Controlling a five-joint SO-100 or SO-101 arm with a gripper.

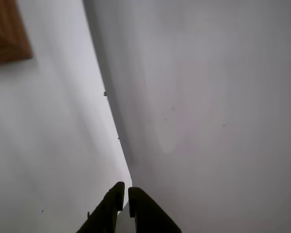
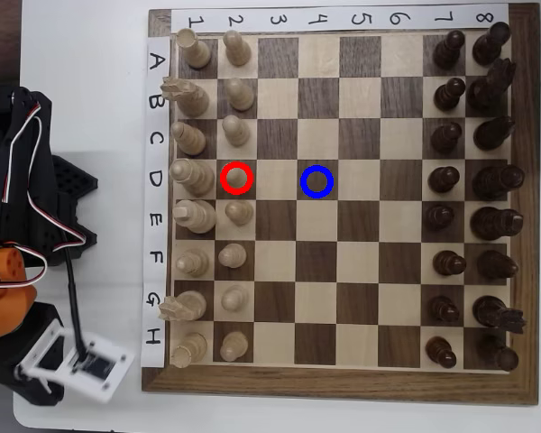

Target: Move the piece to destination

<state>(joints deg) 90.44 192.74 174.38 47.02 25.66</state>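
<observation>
Right now the piece (image 2: 238, 178) is standing upright on its square in the second column of the chessboard (image 2: 343, 383), row D, with a red ring drawn around it. It is sitting in a file of pale pawns, one just above and one just below, and a taller pale back-row piece (image 2: 192, 176) is standing just to its left in the overhead view. The destination (image 2: 317, 181) is lying two squares to the right along the same row, an empty dark square carrying a blue ring, and the square between is also empty.

Nothing is touching the pawn yet. The arm (image 2: 18, 234) is sitting folded off the board's left edge on the white worktop (image 2: 90, 90). In the wrist view the fingers (image 1: 125, 194) are showing as two dark tips drawn nearly together with only a thin gap, holding nothing, and looking down at bare white surface with just a corner of the board's wooden frame (image 1: 7, 31) in sight.

So the step in hand is looking like the reach. Doing it well probably means opening the fingers before coming over the back row, descending straight onto the round head so the neighbouring pawns are not getting knocked, and lifting clear before sliding right.
</observation>
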